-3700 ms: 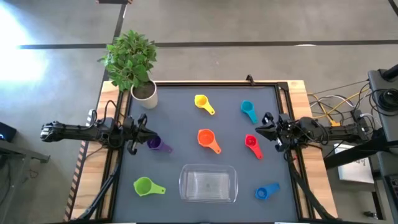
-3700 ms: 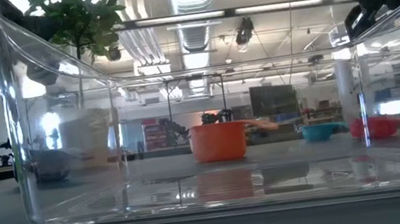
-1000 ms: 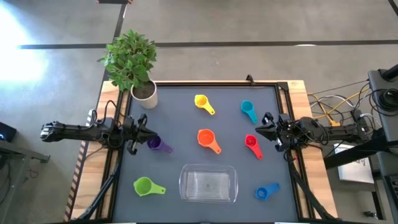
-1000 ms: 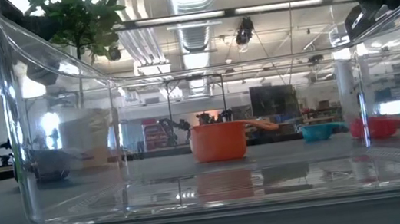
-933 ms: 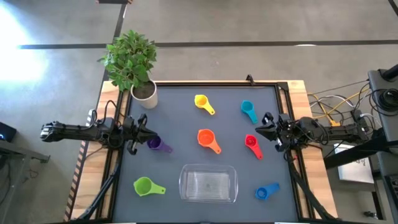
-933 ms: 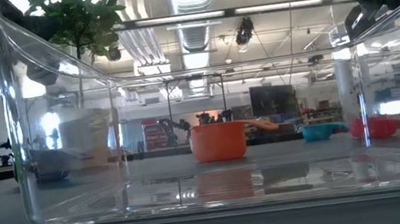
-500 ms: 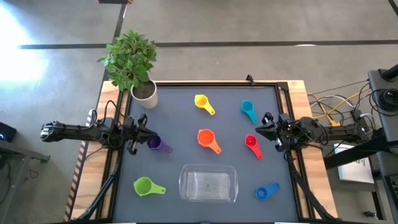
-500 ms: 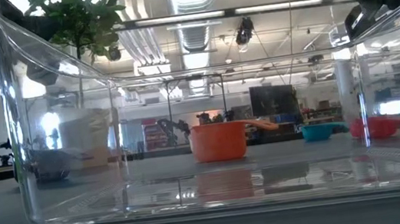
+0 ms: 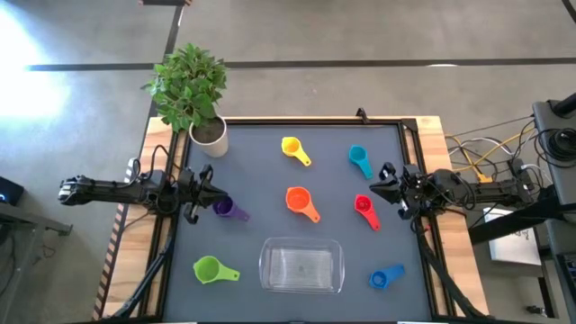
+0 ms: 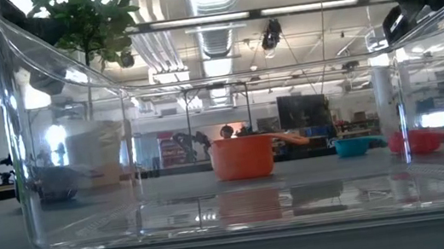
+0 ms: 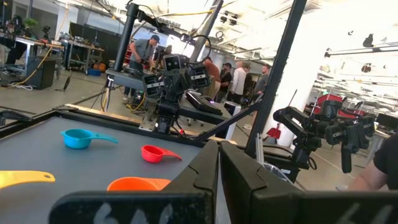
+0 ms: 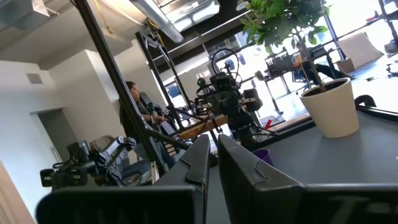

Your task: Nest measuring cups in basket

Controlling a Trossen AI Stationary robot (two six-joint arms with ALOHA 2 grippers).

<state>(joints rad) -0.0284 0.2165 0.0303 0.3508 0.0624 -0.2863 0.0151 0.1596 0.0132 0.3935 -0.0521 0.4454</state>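
The measuring cups (image 9: 301,202) lie scattered singly across the dark table (image 9: 261,153), none inside the clear basket (image 9: 301,265) at its near middle, while the left gripper (image 9: 203,192) and right gripper (image 9: 385,187), both closed and empty, wait at opposite edges.
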